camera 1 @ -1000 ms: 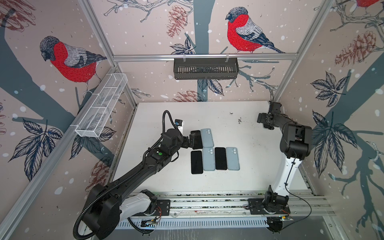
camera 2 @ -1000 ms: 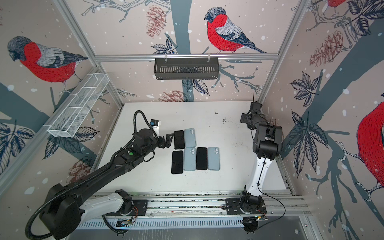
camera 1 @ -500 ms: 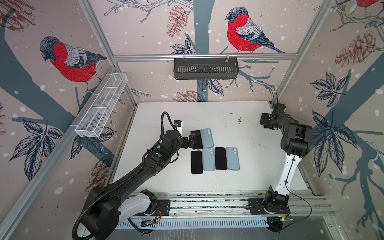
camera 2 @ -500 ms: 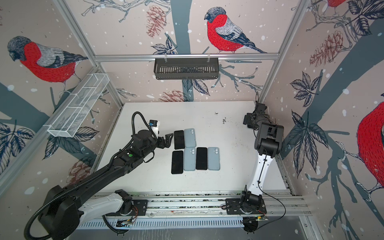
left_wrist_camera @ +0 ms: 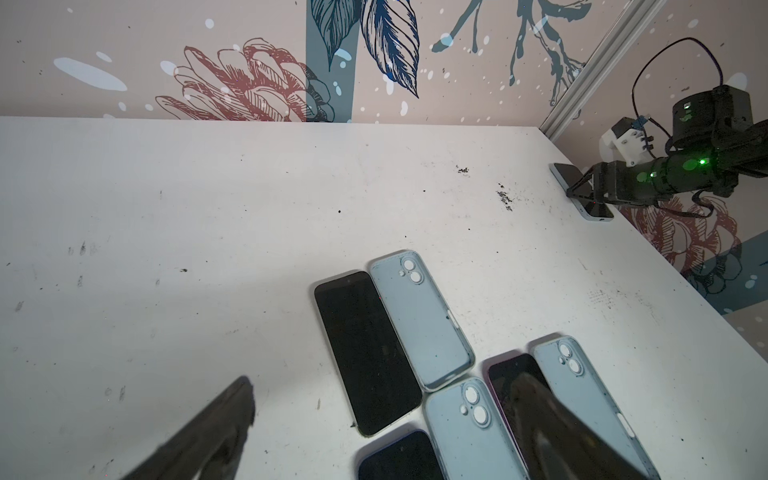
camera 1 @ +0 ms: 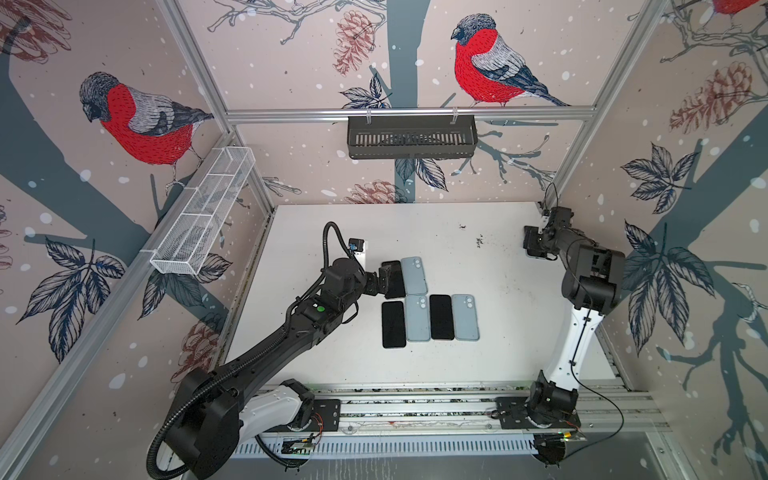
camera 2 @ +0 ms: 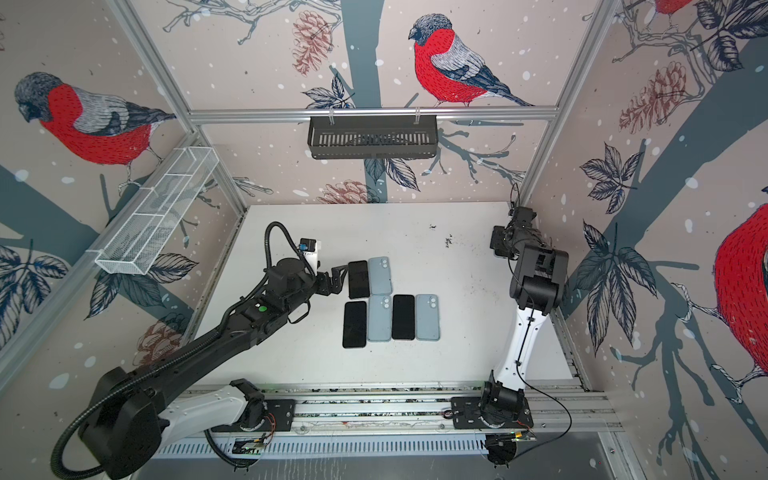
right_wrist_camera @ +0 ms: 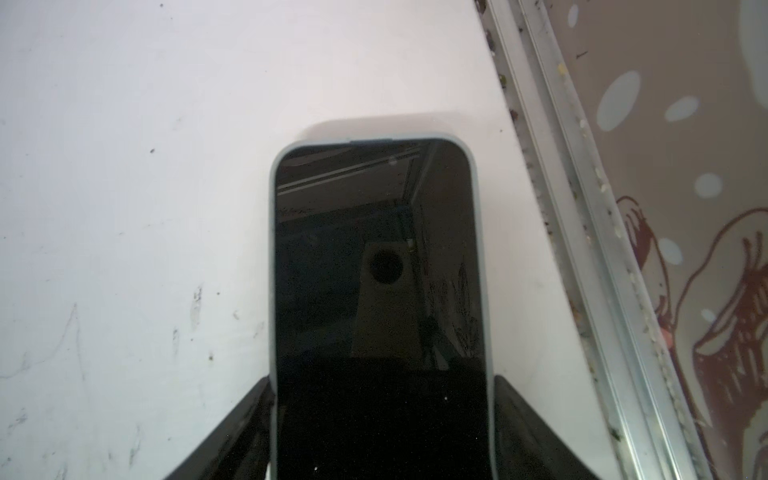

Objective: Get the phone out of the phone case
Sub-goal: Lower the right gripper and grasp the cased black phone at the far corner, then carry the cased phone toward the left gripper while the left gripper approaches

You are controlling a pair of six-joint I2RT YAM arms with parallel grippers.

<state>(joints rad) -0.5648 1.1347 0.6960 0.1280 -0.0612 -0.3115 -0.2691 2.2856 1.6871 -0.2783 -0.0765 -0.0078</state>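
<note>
A phone [right_wrist_camera: 378, 270] lies screen up in its pale blue phone case [right_wrist_camera: 272, 291] at the table's far right edge, partly hidden in both top views by the arm above it. My right gripper [right_wrist_camera: 382, 384] is shut on it, and both fingers [right_wrist_camera: 249, 415] press the case's long sides. From the left wrist the same case [left_wrist_camera: 598, 216] shows under the right gripper [left_wrist_camera: 582, 193]. My left gripper [camera 1: 384, 280] hangs open and holds nothing. It hovers well above a bare black phone [left_wrist_camera: 365, 349] in the middle group.
Mid-table lie three bare black phones [camera 1: 393, 324] and three empty blue cases [camera 1: 464, 318] in two rows. An aluminium frame rail [right_wrist_camera: 582, 249] runs close beside the held phone. A black basket [camera 1: 411, 137] and a white wire basket [camera 1: 203, 216] hang on the walls.
The right gripper has moved down a little and its jaws have narrowed onto the cased phone. The left arm has shifted only slightly.
</note>
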